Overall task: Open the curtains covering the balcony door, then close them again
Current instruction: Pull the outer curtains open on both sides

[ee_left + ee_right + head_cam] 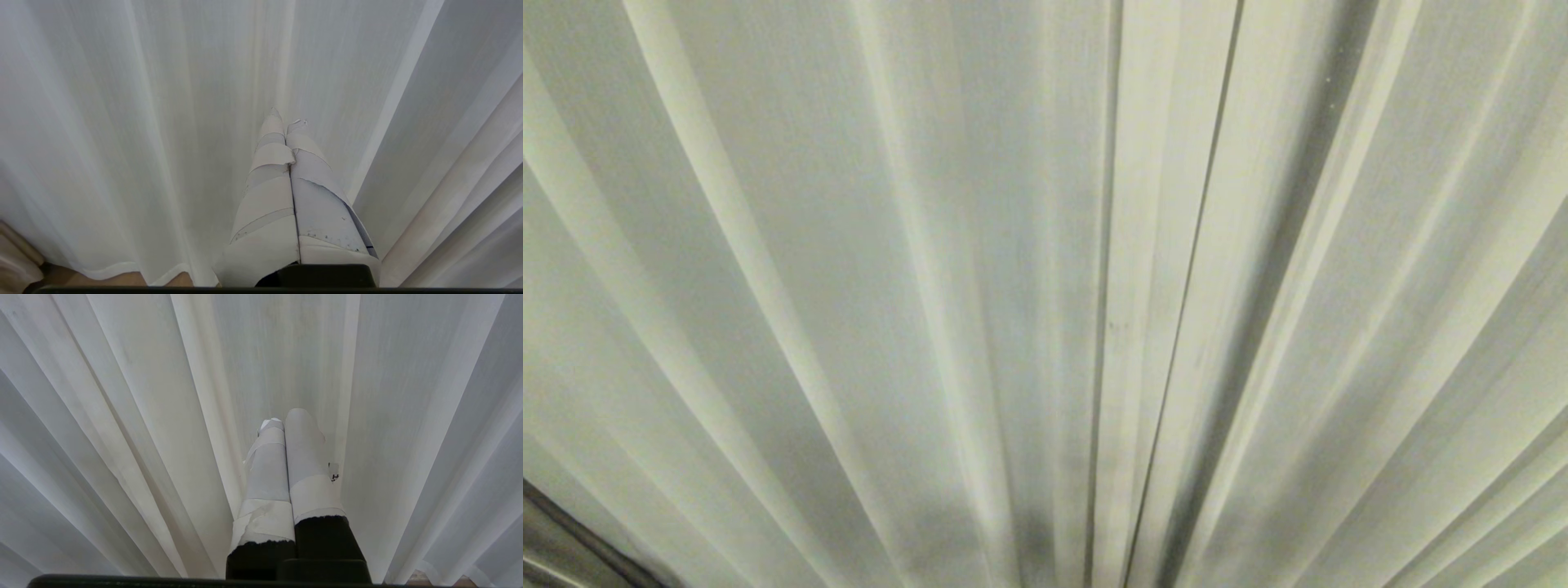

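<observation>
Both pinched closed, empty — my left gripper (pixel 286 118) and right gripper (pixel 286 418) face the curtains (pixel 890 286); thin pleats could slip when grabbed.

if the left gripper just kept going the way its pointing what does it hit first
Most likely the curtains: the left gripper, fingers pressed together, points straight at the pleated fabric, which fills the view ahead. Whether the tips already touch it cannot be told.

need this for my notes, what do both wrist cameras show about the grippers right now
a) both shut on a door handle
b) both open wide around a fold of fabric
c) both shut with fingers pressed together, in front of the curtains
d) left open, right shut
c: the left gripper and the right gripper each show taped fingers pressed together, with only the pleated curtains ahead of them.
</observation>
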### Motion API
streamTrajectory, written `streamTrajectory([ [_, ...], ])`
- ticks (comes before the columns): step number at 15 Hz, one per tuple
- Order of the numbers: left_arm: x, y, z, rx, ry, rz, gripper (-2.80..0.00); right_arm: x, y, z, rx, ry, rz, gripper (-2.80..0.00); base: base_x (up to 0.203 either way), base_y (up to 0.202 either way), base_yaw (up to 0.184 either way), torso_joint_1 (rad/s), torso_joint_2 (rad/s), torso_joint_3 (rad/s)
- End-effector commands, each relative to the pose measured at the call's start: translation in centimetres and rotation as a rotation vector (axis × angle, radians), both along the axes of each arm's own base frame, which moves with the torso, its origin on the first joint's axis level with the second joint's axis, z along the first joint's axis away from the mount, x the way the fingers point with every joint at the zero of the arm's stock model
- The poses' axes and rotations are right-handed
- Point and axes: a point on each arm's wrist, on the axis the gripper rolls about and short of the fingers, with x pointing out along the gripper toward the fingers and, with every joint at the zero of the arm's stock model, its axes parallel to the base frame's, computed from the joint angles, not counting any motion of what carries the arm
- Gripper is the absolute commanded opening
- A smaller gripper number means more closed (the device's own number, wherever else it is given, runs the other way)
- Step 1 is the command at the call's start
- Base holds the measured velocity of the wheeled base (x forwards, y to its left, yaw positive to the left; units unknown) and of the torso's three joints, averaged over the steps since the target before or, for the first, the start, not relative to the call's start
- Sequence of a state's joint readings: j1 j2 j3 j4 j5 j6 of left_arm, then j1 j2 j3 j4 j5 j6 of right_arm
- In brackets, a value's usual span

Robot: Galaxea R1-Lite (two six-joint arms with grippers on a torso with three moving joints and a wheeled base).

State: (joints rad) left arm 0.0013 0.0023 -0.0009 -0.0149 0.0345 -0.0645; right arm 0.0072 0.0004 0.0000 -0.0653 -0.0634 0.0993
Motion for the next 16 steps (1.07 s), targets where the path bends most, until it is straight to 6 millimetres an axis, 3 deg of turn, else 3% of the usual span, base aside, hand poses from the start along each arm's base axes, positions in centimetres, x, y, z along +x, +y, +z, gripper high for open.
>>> streamTrajectory([
  [1, -0.02, 0.0, 0.0, -0.001, -0.003, 0.001, -2.8, 0.0, 0.0, 0.01, 0.0, -0.001, -0.001, -2.8, 0.0, 0.0, 0.0, 0.0, 0.0, 0.0],
  [16, -0.01, 0.0, -0.02, -0.002, -0.002, 0.001, -2.8, 0.0, 0.0, 0.01, 0.0, -0.001, 0.001, -2.8, 0.0, 0.0, 0.0, 0.0, 0.0, 0.0],
])
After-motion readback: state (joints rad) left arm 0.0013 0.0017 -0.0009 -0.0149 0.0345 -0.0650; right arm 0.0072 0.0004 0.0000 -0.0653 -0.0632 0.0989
